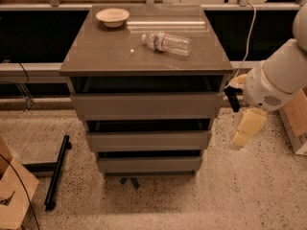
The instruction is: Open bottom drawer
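Observation:
The bottom drawer [149, 165] is the lowest and narrowest of three glossy grey-brown fronts on the cabinet [144, 56], with a dark gap along its top edge. Above it sit the middle front [148, 141] and the wide top front [146, 106]. My gripper [241, 128] hangs from the white arm [278, 78] just off the cabinet's right side. It is level with the middle front, above and to the right of the bottom drawer, and touches nothing.
A clear plastic bottle [167, 42] lies on the cabinet top, with a small bowl [112, 17] at its back left. A black bar [56, 171] lies on the speckled floor at left, near a cardboard box [12, 190]. Another box [295, 123] stands at far right.

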Controlling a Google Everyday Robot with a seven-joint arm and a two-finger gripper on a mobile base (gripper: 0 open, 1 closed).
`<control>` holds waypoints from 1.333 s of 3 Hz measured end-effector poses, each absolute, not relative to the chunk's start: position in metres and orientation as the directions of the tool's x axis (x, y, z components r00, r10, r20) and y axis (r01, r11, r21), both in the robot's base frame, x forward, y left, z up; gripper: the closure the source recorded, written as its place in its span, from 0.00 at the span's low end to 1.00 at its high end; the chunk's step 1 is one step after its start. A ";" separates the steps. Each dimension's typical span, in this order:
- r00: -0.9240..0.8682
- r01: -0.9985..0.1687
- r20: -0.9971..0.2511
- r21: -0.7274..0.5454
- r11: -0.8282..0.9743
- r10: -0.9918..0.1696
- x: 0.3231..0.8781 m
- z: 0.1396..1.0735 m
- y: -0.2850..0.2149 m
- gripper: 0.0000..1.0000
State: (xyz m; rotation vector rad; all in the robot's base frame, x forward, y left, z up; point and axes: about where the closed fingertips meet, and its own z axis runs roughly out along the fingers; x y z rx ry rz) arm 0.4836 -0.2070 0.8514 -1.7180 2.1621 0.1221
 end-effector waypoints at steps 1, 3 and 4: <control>-0.175 -0.956 -0.398 -0.151 0.252 -0.900 0.504 0.807 -0.210 0.00; -0.135 -0.962 -0.483 -0.144 0.230 -0.865 0.530 0.738 -0.214 0.00; -0.136 -0.970 -0.465 -0.118 0.213 -0.875 0.530 0.713 -0.201 0.00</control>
